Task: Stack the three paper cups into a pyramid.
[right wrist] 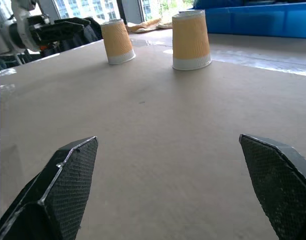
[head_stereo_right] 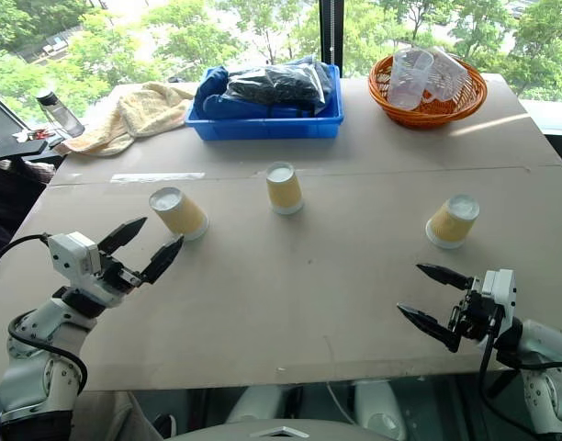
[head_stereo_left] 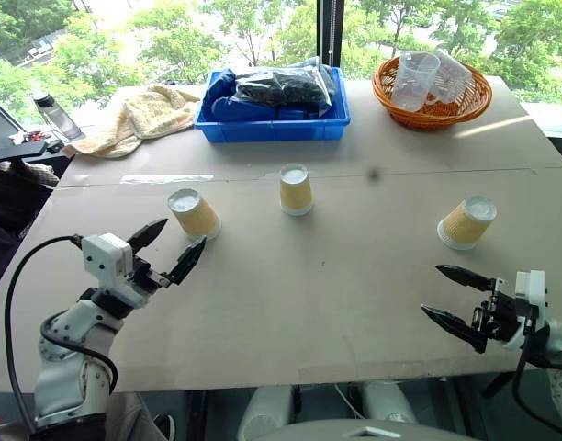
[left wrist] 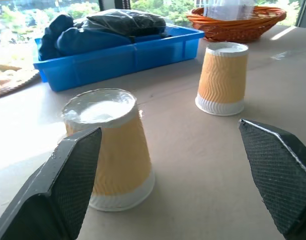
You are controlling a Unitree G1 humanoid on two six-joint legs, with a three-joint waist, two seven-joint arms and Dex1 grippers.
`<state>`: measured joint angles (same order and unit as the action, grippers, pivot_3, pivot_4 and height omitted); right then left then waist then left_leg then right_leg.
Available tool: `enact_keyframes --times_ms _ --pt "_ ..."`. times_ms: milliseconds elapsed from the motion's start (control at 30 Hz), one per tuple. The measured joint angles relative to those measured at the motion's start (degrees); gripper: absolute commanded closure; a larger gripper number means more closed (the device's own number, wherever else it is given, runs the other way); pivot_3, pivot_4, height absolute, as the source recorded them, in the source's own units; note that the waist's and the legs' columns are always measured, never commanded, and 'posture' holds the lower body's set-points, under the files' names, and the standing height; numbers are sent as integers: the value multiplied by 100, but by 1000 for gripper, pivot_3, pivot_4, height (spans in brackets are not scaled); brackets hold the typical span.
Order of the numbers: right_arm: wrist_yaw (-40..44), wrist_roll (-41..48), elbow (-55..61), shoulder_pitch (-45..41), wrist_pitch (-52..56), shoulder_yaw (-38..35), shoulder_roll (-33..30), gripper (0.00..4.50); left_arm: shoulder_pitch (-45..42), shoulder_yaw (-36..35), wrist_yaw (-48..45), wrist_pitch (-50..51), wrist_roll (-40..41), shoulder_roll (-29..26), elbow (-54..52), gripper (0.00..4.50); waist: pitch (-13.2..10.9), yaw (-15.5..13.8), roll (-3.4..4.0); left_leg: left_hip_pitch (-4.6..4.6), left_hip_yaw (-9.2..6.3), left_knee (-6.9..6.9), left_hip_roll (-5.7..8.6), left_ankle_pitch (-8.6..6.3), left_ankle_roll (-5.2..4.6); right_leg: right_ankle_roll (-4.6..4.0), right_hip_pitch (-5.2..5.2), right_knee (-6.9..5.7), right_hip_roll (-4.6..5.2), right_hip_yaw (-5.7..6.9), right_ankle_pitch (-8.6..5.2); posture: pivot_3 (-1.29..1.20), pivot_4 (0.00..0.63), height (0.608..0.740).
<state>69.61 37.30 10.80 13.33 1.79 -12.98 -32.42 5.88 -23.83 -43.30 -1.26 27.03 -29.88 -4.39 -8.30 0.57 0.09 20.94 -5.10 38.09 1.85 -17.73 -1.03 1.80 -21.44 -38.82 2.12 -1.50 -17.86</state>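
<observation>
Tan-yellow ribbed paper marked all three cups, and from the head's left eye they stood upside down and well apart on the brown table (head_stereo_left: 309, 303): the left cup (head_stereo_left: 194, 213), the middle cup (head_stereo_left: 295, 189) and the right cup (head_stereo_left: 466, 221). Nothing was stacked, so I judged the job to be at its very start, with the first reach in hand. The left gripper (head_stereo_left: 166, 246) sat just short of the left cup, its black fingers spread wide and empty, pointing forward and inward. The right gripper (head_stereo_left: 457, 294) hung low over the near edge, wide apart too, with the right cup well beyond it.

From the right eye the same layout held; behind the cups lay a blue bin (head_stereo_right: 263, 119), an orange basket (head_stereo_right: 428, 92) of clear plastic cups and a towel (head_stereo_right: 125, 115).

Along the left wrist, the left cup loomed close behind one fingertip (left wrist: 73, 170), off to one side of the gap, with the middle cup farther on. The next move, I thought, called for centring the gap on that cup before closing gently, since thin paper crushes.

Along the right wrist, bare table lay between the fingers (right wrist: 68, 175); the two far cups stood ahead, so this arm would need to swing toward its own cup.
</observation>
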Motion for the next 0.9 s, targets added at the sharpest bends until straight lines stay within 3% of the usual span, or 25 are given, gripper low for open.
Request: enact_keyframes --times_ms 167,900 --pt "-286 80 461 -91 169 136 96 0 -438 269 379 35 -394 62 189 29 -13 -41 -28 7 -3 7 3 11 19 2 0 1 2 4 1 0 150 740" --pt "-537 94 550 -25 160 95 239 0 -1480 553 1372 -287 -1115 340 1036 29 -21 -31 -40 15 -4 9 3 14 25 3 -12 -6 0 7 2 0 150 740"
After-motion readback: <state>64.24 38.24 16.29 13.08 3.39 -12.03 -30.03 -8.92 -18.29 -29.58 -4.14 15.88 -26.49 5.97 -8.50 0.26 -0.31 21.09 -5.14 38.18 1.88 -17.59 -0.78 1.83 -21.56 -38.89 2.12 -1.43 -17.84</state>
